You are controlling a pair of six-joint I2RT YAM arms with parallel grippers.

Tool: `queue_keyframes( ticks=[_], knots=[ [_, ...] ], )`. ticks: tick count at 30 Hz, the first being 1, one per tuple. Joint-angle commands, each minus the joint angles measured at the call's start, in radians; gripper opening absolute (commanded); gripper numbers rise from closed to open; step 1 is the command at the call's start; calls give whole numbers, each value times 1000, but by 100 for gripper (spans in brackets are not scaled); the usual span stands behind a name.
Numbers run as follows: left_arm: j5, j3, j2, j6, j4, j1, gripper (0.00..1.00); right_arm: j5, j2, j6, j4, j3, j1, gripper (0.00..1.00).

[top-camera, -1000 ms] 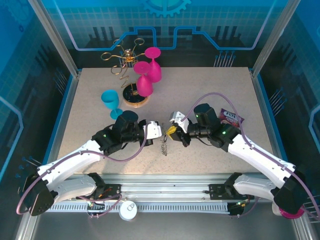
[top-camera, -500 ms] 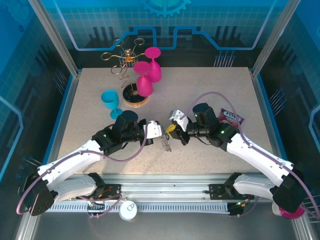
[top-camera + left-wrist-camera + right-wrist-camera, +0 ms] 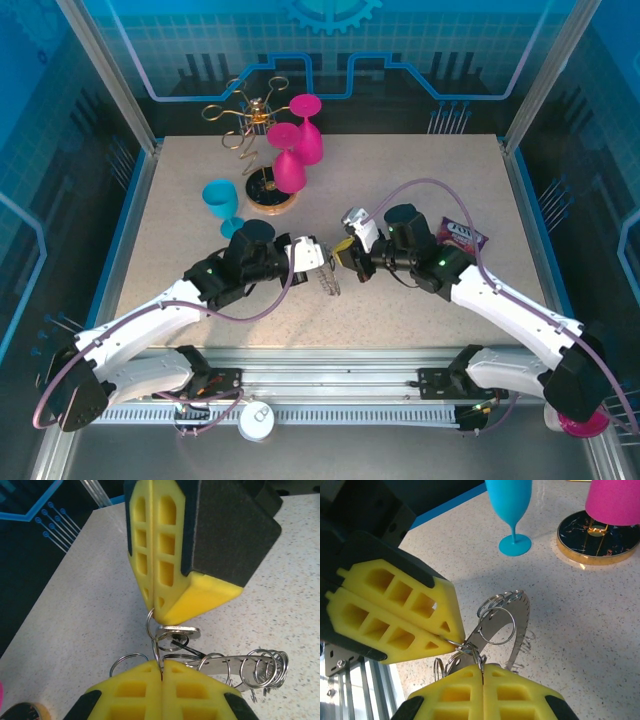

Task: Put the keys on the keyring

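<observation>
You can read no text here; the white lettering on the purple packet (image 3: 463, 236) is too small to make out.

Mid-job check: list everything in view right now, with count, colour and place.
keyring: one, a silvery curved strip fringed with small rings, hanging between the two grippers above the table's near middle
flat silvery piece: one, possibly a key, on a ring under the right gripper's tip
goblet: one, blue, upright, left of centre
goblets: two, pink, upside down on the rack
wire rack: one, gold with a dark round base, far left
snack packet: one, purple, beside the right arm
cap: one, white, round, on the front rail
table: one, speckled beige
left gripper: yellow pads, shut on a ring of the keyring
right gripper: yellow pads, shut on a ring of the keyring
</observation>
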Motion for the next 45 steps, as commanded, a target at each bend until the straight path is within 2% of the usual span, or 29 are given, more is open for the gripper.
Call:
queue_keyframes(
  ticks=[1,8,9,10,11,15,18,21,24,27,33,42,45],
  knots=[
    [14,-5,-1,-13,74,-13,0,30,19,92,87,-7,11,0],
    [-6,-18,-8,-26,123,-13,0,-2,36,146,115,-34,3,0],
    [-6,-18,-9,-25,123,-13,0,-5,34,143,105,-31,-2,8],
    [-6,-19,-11,-28,125,-14,0,-3,29,140,93,-30,-6,23],
    [-6,-22,-13,-33,130,-14,0,-2,21,133,83,-30,-13,29],
    [7,-53,-37,-83,178,-8,0,-20,-35,64,5,-24,-66,42],
    [91,-77,-67,-150,223,15,0,-45,-79,-93,-87,-18,-84,47],
    [198,-103,-94,-226,274,51,0,-117,-112,-295,-168,25,-85,46],
    [294,-114,-105,-278,305,78,0,-188,-134,-490,-178,25,-84,36],
    [361,-112,-104,-293,310,88,0,-230,-123,-587,-155,42,-81,29],
    [419,-100,-94,-299,300,90,0,-308,-45,-609,-145,112,-61,25],
    [430,-96,-90,-289,295,99,0,-370,-8,-604,-153,132,-47,19],
    [428,-97,-89,-287,293,102,0,-388,-4,-603,-161,136,-47,21]
  ],
)
